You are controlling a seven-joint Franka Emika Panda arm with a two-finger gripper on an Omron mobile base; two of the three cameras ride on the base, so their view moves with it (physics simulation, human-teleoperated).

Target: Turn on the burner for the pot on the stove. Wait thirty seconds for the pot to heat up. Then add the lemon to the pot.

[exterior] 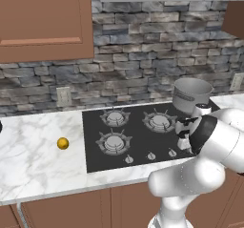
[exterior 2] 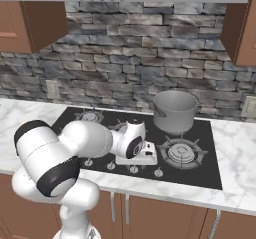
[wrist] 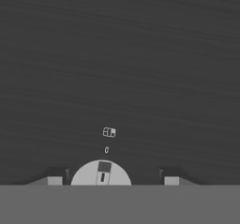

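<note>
Item one, the pot [exterior 2: 175,110]: plain grey metal, straight-sided, open-topped, standing upright on the back burner at the stove's [exterior: 138,148] far right, at about one o'clock from your gripper [exterior 2: 146,153] in the right base view. Judged rigid and fairly heavy; you need not lift it. Item two, the knob [wrist: 101,173]: a small silver disc with a dark pointer mark, set in the front row of the black cooktop and lying between the two finger tips at six o'clock in the hand view. It looks hard and smooth, so likely to slip; take it across its rim from both sides before twisting. Gripper: low over the knob row, fingers spread wide with the knob between them, not yet pinching it by the look of it. Which burner this knob serves cannot be told. Item three, the lemon [exterior: 63,143]: a small yellow-orange ball on the marble counter [exterior: 33,160], well apart from the stove at nine o'clock in the left base view. Judged light, firm, prone to roll; pinch it across its middle.
</note>
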